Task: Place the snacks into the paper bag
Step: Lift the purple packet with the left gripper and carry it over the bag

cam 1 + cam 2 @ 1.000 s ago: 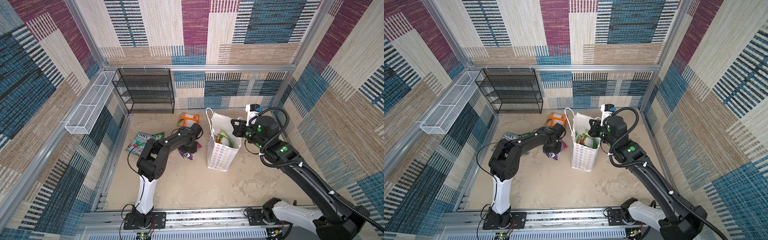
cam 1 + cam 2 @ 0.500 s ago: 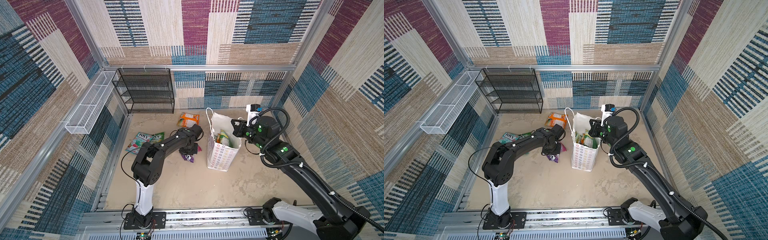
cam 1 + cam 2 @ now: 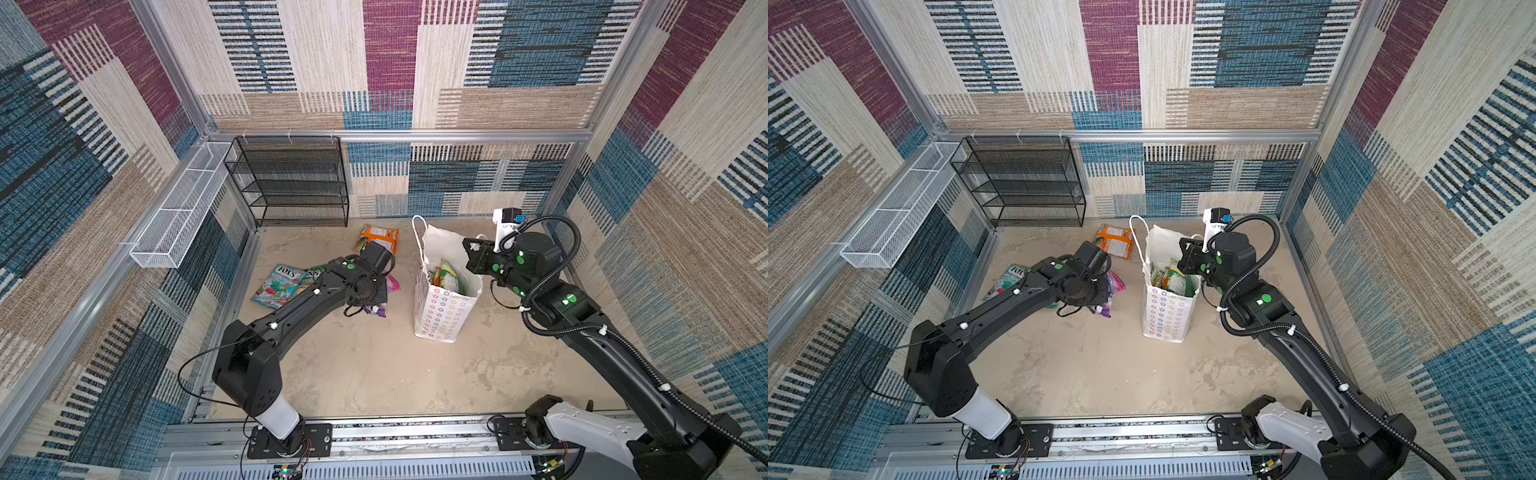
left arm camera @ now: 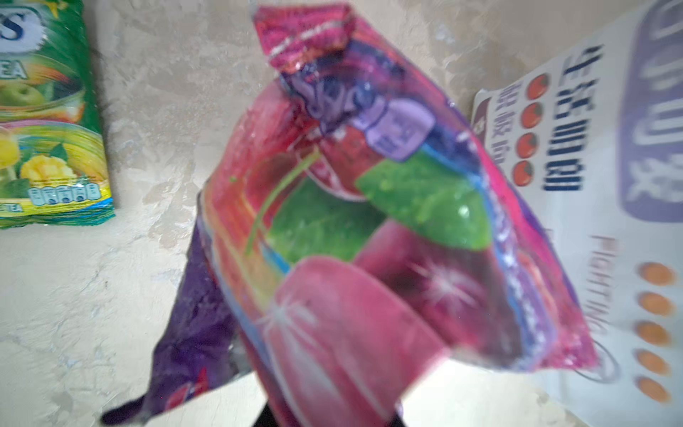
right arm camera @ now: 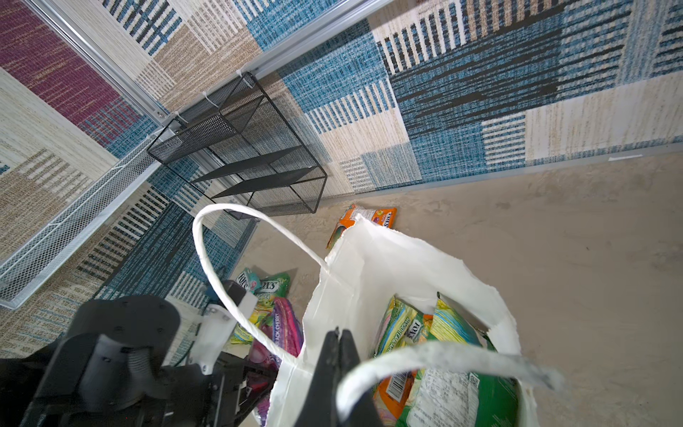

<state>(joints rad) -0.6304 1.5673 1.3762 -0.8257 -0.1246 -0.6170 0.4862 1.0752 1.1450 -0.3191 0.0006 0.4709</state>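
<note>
Top, bag (image 3: 444, 316): upright, pkts (image 3: 446, 272) seen inside; L gripper (image 3: 376, 301) just beside it, hidden under own wrist.
Top, loose: orange pkt (image 3: 380, 237) near rack (image 3: 291, 183); teal pkt (image 3: 276, 284) part-covered by L arm.
L wrist: cherry pkt (image 4: 369, 240) clamped by L gripper, blurred; "TEA" read on green pkt (image 4: 48, 129), "FIGHTING" on bag.
R wrist, R gripper (image 5: 338, 347): jaws pressed together at bag rim, handle (image 5: 443, 351) looped across; "FOX'S", "BLACK CHERRY" legible only here.

mottled beige floor (image 3: 374, 365) carries paper bag (image 3: 444, 307), orange packet (image 3: 380, 237), teal packet (image 3: 277, 286), green packet (image 4: 44, 129).
</note>
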